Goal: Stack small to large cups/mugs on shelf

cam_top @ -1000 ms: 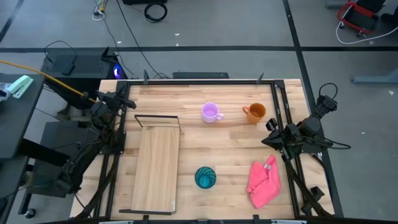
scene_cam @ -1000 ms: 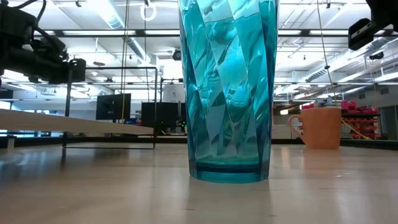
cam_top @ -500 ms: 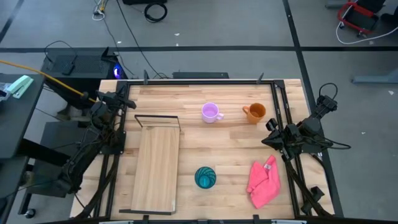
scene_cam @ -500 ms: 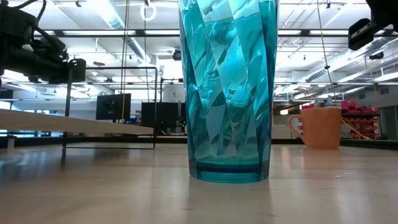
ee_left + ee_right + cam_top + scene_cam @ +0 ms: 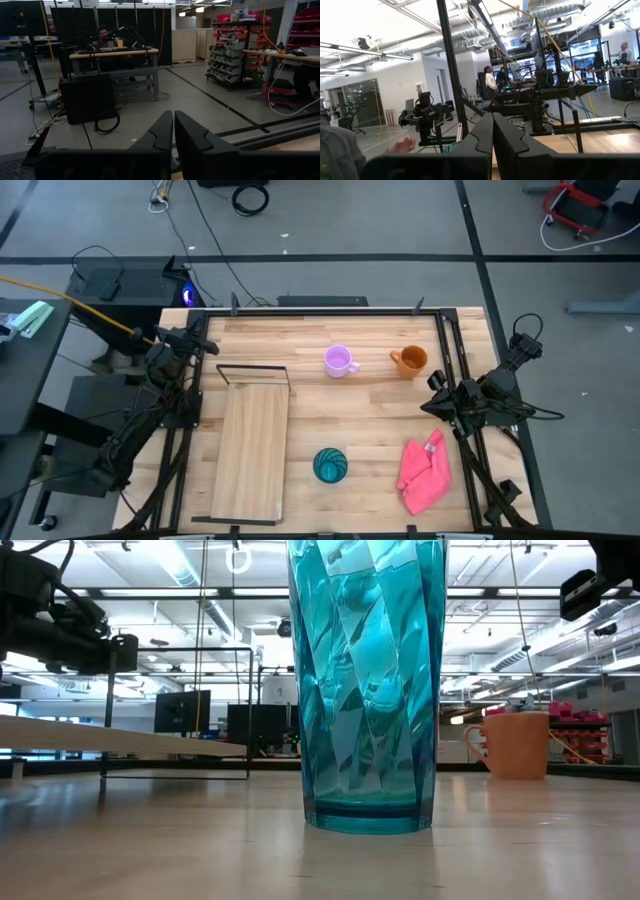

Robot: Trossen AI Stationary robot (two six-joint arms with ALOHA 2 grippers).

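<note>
Mugs unstacked on worktop [image 5: 380, 410]: purple mug [image 5: 339, 361], orange mug [image 5: 410, 361], teal cup [image 5: 330, 465] beside empty shelf [image 5: 250, 450]. Both grippers' jaws shut, parked at edges. Risk: handles snagging when nesting.

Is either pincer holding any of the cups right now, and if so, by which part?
Nothing is held. The left pincer and right pincer are both shut on nothing, parked at the table's edges, away from the cups.
</note>
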